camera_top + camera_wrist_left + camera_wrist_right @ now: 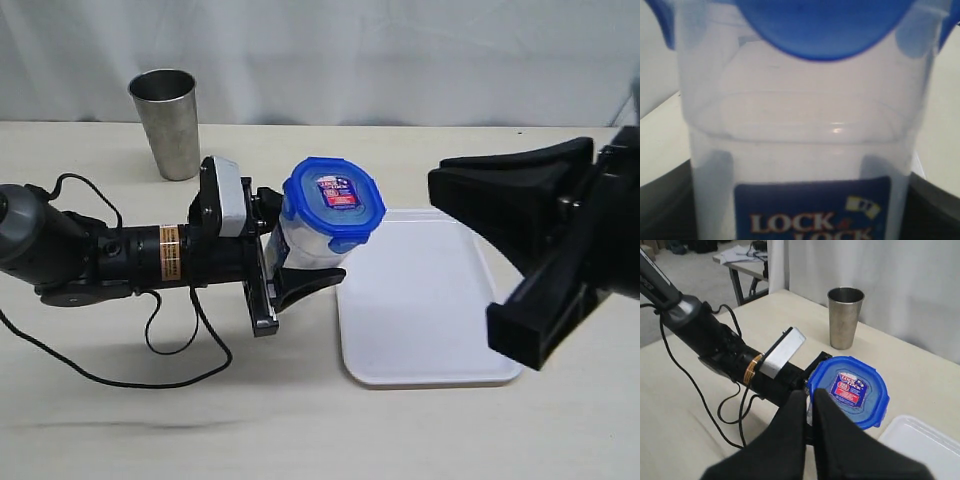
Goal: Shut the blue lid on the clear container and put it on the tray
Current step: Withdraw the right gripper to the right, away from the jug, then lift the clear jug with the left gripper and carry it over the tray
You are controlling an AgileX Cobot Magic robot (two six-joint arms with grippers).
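The clear container (pixel 298 248) is capped by the blue lid (pixel 334 203), whose red-and-white label faces up. My left gripper (pixel 297 250) reaches in from the left and is shut on the container's body just left of the tray (pixel 430 330). In the left wrist view the container (pixel 800 135) fills the frame, with the lid (pixel 825 25) at one end and a dark finger (pixel 662 205) on either side. My right gripper (pixel 810 396) hovers shut and empty above the table beside the lid (pixel 850 390). It shows large and black in the exterior view (pixel 470 250).
A grey steel cup (pixel 170 122) stands at the back left, also in the right wrist view (pixel 845 315). The left arm's black cable (pixel 150 350) loops over the table in front. A corner of the white tray (pixel 920 445) shows beside the lid.
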